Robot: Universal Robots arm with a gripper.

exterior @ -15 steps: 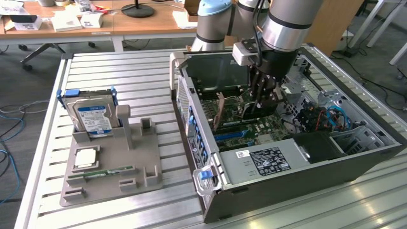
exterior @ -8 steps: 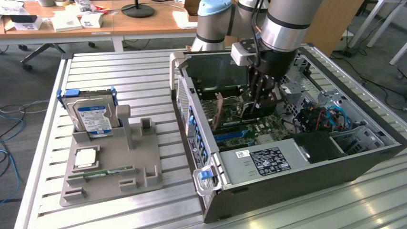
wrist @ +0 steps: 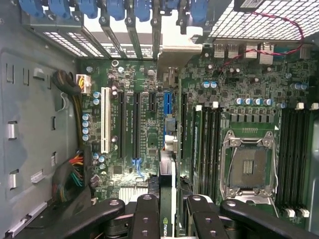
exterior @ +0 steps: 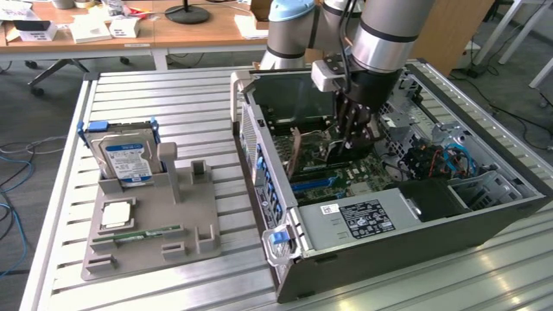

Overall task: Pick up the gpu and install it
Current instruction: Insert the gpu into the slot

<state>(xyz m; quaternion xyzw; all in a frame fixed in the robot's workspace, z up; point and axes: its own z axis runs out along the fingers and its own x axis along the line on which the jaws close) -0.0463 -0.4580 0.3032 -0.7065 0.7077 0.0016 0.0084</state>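
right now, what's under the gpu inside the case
The gripper holds the gpu edge-on over the green motherboard. A blue slot, black slots and a white slot show there. The card covers whatever lies straight beneath its edge.

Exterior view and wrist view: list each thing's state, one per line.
computer case: side open.
gpu: on edge, gripped by end effector, over expansion slots.
processor socket: empty.
hard drive: upright in gray holder.
memory stick: standing on its long edge in holder.
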